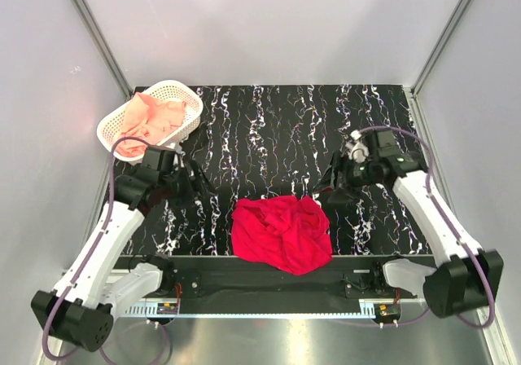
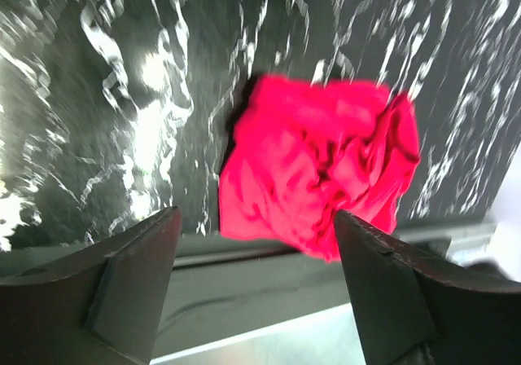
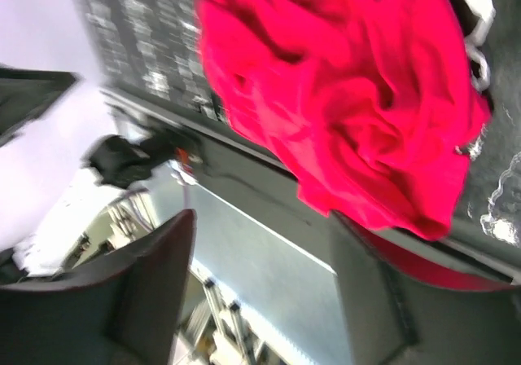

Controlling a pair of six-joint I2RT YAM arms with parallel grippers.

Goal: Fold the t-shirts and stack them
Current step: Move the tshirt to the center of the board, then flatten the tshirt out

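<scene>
A crimson red t-shirt (image 1: 281, 233) lies crumpled in a heap near the front edge of the table, between the two arms. It also shows in the left wrist view (image 2: 321, 161) and the right wrist view (image 3: 350, 96). A pale salmon-pink t-shirt (image 1: 155, 116) sits bunched inside the white basket. My left gripper (image 1: 202, 189) hovers left of the red heap, open and empty (image 2: 256, 251). Just above the heap's right corner hangs my right gripper (image 1: 327, 194), also open with nothing between its fingers (image 3: 260, 275).
The white lattice basket (image 1: 114, 133) stands tilted at the table's far left corner, right behind my left wrist. The black marbled table top (image 1: 285, 129) stretches behind the red heap. Grey walls close in on both sides.
</scene>
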